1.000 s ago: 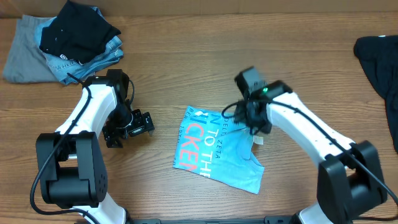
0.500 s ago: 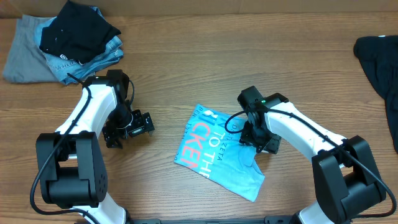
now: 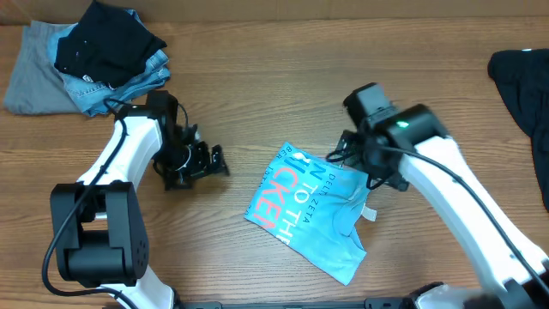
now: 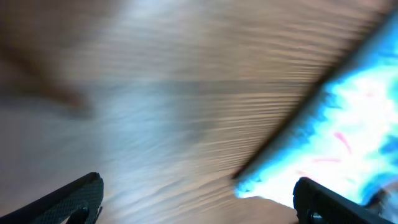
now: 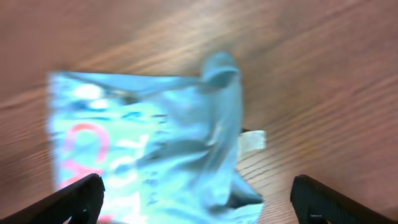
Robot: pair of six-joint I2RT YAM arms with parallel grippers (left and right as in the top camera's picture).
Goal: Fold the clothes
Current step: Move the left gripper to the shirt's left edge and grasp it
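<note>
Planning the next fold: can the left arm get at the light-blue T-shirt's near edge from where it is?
Probably yes. Only bare table lies between the left arm and the T-shirt; its jaws stand open, and the right arm is over the far side.

Worktop (image 3: 283, 86): brown wood grain, smooth, faint sheen. T-shirt (image 3: 328, 233): thin sky-blue cloth, matt, creased. Arm shells (image 3: 446, 167): glossy white plastic. Wrist fingers (image 5: 78, 198): matt black plastic.
</note>
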